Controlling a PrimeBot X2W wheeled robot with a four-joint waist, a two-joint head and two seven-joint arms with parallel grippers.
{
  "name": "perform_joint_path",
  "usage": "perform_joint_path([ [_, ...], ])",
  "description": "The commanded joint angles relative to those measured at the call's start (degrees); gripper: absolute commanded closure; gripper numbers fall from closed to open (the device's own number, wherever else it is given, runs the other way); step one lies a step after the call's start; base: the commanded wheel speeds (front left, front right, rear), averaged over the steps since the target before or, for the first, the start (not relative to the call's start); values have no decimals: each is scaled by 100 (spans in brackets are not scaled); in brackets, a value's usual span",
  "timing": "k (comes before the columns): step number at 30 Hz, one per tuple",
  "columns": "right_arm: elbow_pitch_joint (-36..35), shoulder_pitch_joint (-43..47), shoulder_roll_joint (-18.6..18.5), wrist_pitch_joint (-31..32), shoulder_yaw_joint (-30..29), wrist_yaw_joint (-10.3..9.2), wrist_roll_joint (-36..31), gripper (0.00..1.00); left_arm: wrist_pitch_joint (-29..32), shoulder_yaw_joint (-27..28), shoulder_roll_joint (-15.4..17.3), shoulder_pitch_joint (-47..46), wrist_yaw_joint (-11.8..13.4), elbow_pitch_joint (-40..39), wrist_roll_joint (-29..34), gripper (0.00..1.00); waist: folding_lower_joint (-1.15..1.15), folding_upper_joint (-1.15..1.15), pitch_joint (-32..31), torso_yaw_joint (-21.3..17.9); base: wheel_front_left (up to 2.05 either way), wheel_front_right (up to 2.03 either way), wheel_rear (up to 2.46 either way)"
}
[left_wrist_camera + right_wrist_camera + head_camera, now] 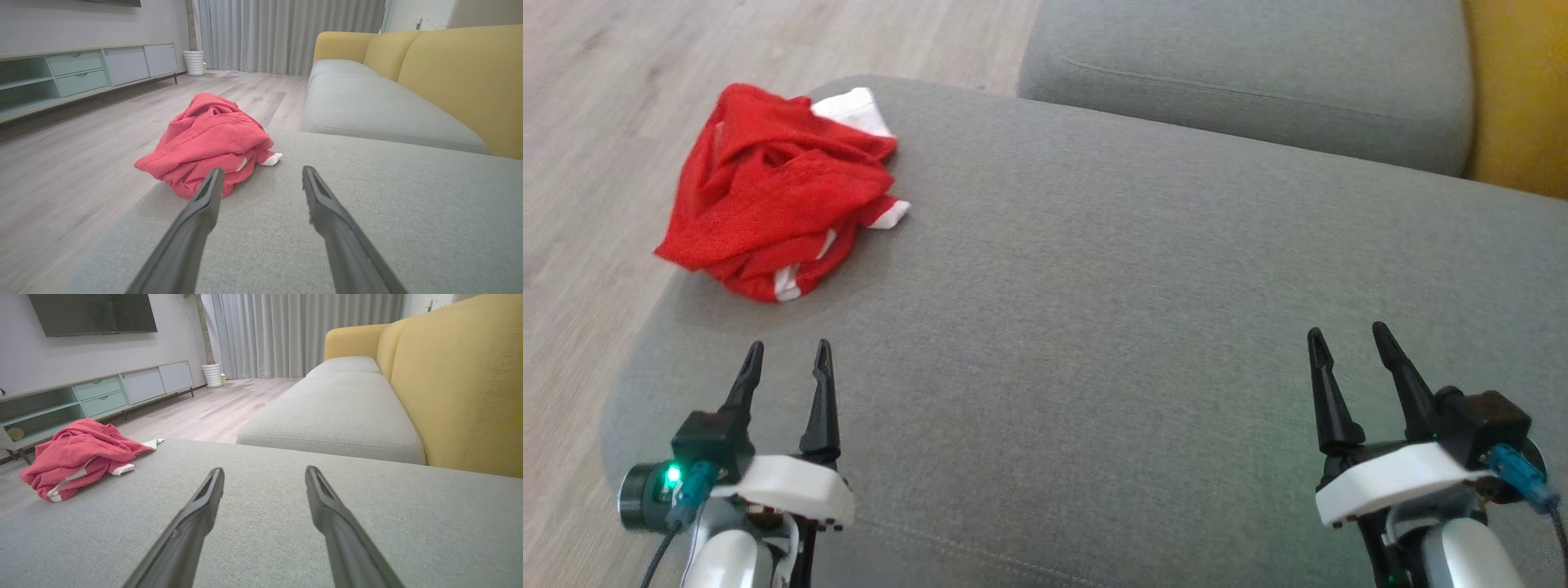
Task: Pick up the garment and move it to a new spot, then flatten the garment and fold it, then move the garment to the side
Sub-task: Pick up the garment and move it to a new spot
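Observation:
A crumpled red garment with white trim lies in a heap at the far left corner of the grey sofa cushion, partly hanging over its edge. My left gripper stands open at the lower left, a short way in front of the heap and apart from it. In the left wrist view the garment lies just beyond the left gripper. My right gripper is open at the lower right, far from the cloth. The right wrist view shows the garment at the left, well away from the right gripper.
A second grey seat cushion lies beyond, with the yellow sofa back at the right. Wooden floor runs along the cushion's left edge. A low cabinet, a white pot and curtains stand far off.

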Motion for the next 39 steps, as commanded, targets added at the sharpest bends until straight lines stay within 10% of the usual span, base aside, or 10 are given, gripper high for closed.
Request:
perform_joint_path([
  [1,-184,-204,-25,7,137,-4,-12,0,-70,200,47,-296,32,-216,-34,0,0,0,-4,77,0,0,0],
  [27,-755,-683,-148,465,107,-4,-464,0,-70,666,-71,-1279,-71,-39,-214,0,0,0,1122,-25,0,0,0],
  [39,-1305,-1361,-454,852,207,-4,-561,0,-70,1001,452,-3453,-321,2234,-314,0,0,0,2367,-490,0,0,0],
])
